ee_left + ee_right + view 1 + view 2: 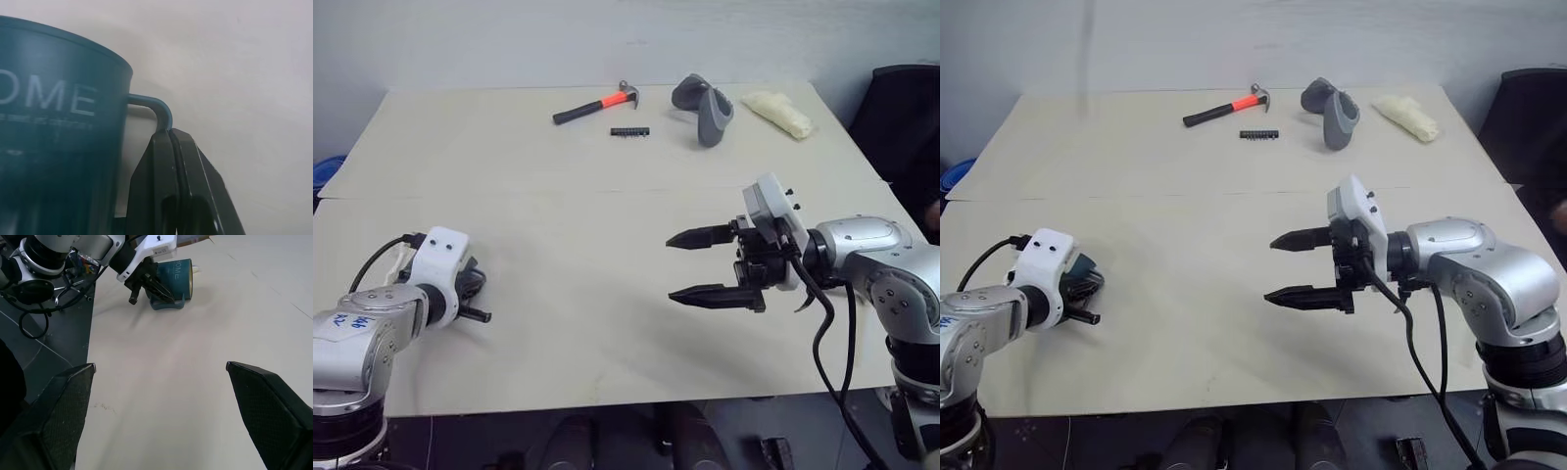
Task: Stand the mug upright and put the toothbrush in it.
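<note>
The dark teal mug (175, 275) lies on its side near the table's left front corner, pale lettering on its wall (54, 98). My left gripper (168, 142) is shut empty, its fingertips just at the mug's loop handle (154, 105); from the head it covers most of the mug (1085, 264). A small pale tip (196, 269) pokes out past the mug's rim, and I cannot tell whether it is the toothbrush. My right gripper (690, 264) hovers over the table's right middle, pointing left toward the mug, jaws wide open with nothing between them.
At the table's far side lie a hammer (597, 103) with an orange grip, a short black bit strip (629, 131), a grey curved object (705, 110) and a pale yellow bundle (781, 113). A black chair (901, 108) stands at the right.
</note>
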Controlling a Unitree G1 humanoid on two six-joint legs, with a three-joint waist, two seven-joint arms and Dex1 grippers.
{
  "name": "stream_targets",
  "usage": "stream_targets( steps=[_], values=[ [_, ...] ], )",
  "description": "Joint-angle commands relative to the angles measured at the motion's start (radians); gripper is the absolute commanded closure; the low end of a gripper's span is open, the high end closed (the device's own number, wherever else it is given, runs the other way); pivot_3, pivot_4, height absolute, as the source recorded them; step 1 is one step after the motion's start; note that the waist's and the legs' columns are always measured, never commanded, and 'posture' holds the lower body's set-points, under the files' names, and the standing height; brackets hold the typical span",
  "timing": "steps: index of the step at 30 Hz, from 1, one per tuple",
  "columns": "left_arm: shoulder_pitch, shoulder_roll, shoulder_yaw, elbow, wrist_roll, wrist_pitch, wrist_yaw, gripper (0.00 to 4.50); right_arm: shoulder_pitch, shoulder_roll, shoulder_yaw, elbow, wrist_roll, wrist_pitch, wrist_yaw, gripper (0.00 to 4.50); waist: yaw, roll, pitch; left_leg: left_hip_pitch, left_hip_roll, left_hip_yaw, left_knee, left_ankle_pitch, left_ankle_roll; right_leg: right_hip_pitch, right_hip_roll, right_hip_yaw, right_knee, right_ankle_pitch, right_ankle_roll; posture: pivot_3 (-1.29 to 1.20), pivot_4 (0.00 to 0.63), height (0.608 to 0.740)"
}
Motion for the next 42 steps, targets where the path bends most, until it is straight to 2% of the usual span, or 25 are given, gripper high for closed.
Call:
stream_targets(
  steps=[1, 8, 13, 19, 22, 29, 38, 40, 42],
  values=[
    [0.004, 0.045, 0.015, -0.049, 0.019, -0.005, -0.007, 3.91, 0.002, -0.008, -0.014, -0.028, 0.011, -0.014, -0.005, 0.0, -0.001, 0.0, 0.0, 0.0, 0.0, 0.0, 0.0, 0.0, 0.0, 0.0, 0.0, 0.0, 0.0, 0.0, 0.0, 0.0, 0.15, 0.74],
    [0.052, 0.127, 0.052, -0.106, 0.001, 0.039, -0.035, 1.87, -0.005, 0.027, 0.006, -0.006, 0.006, -0.024, -0.012, 0.0, -0.001, 0.0, 0.0, 0.0, 0.001, 0.0, 0.0, 0.0, 0.0, 0.0, 0.0, 0.0, 0.0, 0.0, 0.0, 0.0, 0.15, 0.74],
    [0.087, 0.146, 0.04, -0.066, 0.028, 0.018, -0.033, 1.87, -0.02, 0.035, 0.02, 0.015, -0.008, -0.033, -0.005, 0.0, -0.001, 0.0, 0.0, 0.0, 0.001, 0.0, 0.0, 0.0, 0.0, 0.0, 0.0, 0.0, 0.0, 0.0, 0.0, 0.0, 0.15, 0.74],
    [0.104, 0.095, 0.072, -0.016, 0.026, 0.005, -0.046, 1.87, -0.02, 0.035, 0.023, 0.019, -0.009, -0.039, -0.01, 0.0, -0.002, 0.0, 0.0, 0.0, 0.001, 0.0, 0.0, 0.0, 0.0, 0.0, 0.0, 0.0, 0.0, 0.0, 0.0, 0.0, 0.15, 0.74],
    [0.096, 0.083, 0.071, 0.009, 0.026, -0.015, -0.05, 2.42, -0.017, 0.034, 0.017, 0.013, -0.006, -0.037, -0.015, 0.0, -0.001, 0.0, 0.0, 0.0, 0.001, 0.0, 0.0, 0.0, 0.0, 0.0, 0.0, -0.001, 0.0, 0.0, -0.001, 0.0, 0.15, 0.74],
    [0.079, 0.088, 0.07, 0.044, 0.022, -0.036, -0.064, 4.48, -0.007, 0.025, 0.006, 0.005, -0.003, -0.036, -0.02, 0.0, -0.001, 0.0, 0.0, 0.0, 0.001, 0.0, 0.0, 0.0, 0.0, 0.0, 0.0, 0.0, 0.0, 0.0, 0.0, 0.0, 0.15, 0.74],
    [0.05, 0.098, 0.052, 0.058, 0.028, -0.076, -0.076, 4.48, 0.008, 0.027, 0.004, -0.006, -0.003, -0.041, -0.033, 0.0, -0.001, 0.0, 0.0, 0.0, 0.002, 0.0, -0.001, 0.0, 0.0, 0.0, -0.001, 0.0, 0.0, 0.0, 0.0, 0.0, 0.15, 0.74],
    [0.002, 0.069, 0.054, 0.051, 0.013, -0.11, -0.083, 4.48, 0.012, 0.028, 0.006, -0.005, -0.005, -0.045, -0.034, 0.0, 0.001, 0.0, 0.0, 0.0, 0.002, 0.0, -0.001, 0.0, 0.0, 0.0, -0.001, 0.0, 0.0, 0.0, 0.0, 0.0, 0.15, 0.74],
    [-0.075, -0.01, 0.083, 0.04, -0.016, -0.166, -0.088, 4.48, 0.012, 0.029, 0.01, -0.004, -0.01, -0.049, -0.035, 0.0, 0.007, 0.0, 0.0, 0.0, 0.001, -0.001, -0.001, 0.0, 0.0, 0.0, -0.001, -0.001, 0.0, 0.0, 0.0, 0.0, 0.15, 0.74]
  ],
)
